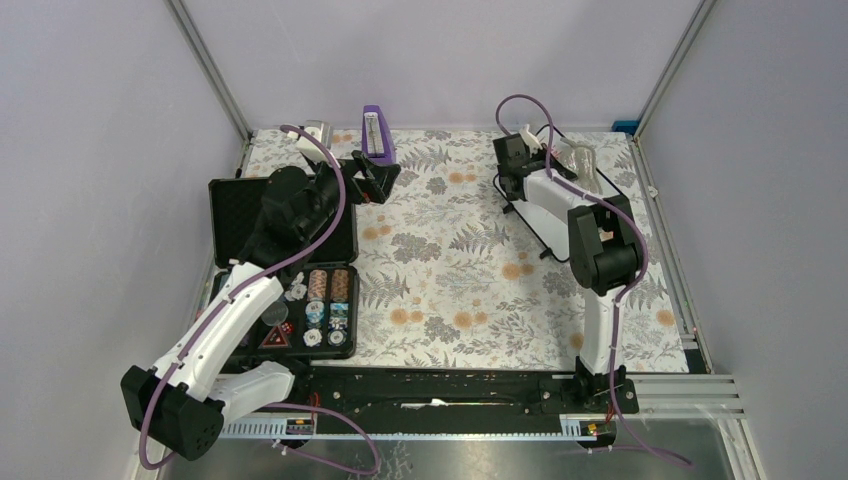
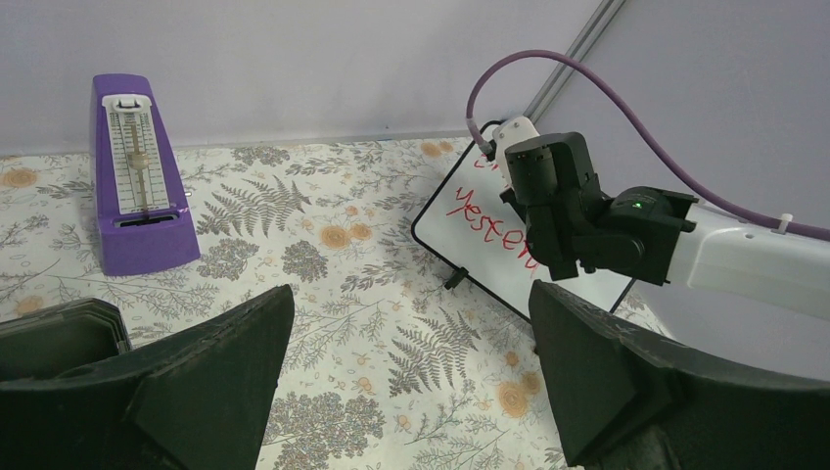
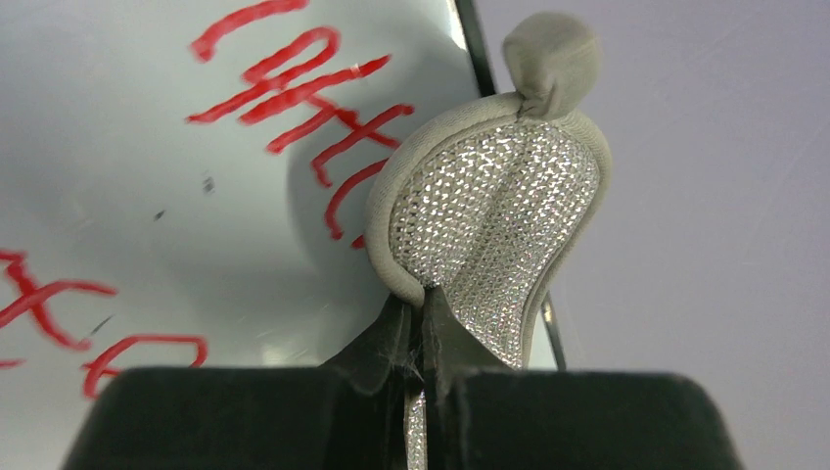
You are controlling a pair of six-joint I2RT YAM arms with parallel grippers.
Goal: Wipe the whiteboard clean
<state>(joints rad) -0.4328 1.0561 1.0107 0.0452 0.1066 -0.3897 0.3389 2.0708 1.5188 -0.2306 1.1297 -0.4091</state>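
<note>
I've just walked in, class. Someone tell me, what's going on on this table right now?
The right arm's end effector is shut on a silvery oval pad and holds it against the edge of the whiteboard, at the table's far right. Red writing covers part of the board and no wiped patch shows. Whether the pad touches the board is unclear. The left end effector is open and empty, facing the purple metronome.

My right arm reaches upper right, jaws clamping a silvery pad; left arm's jaws gape wide.
</note>
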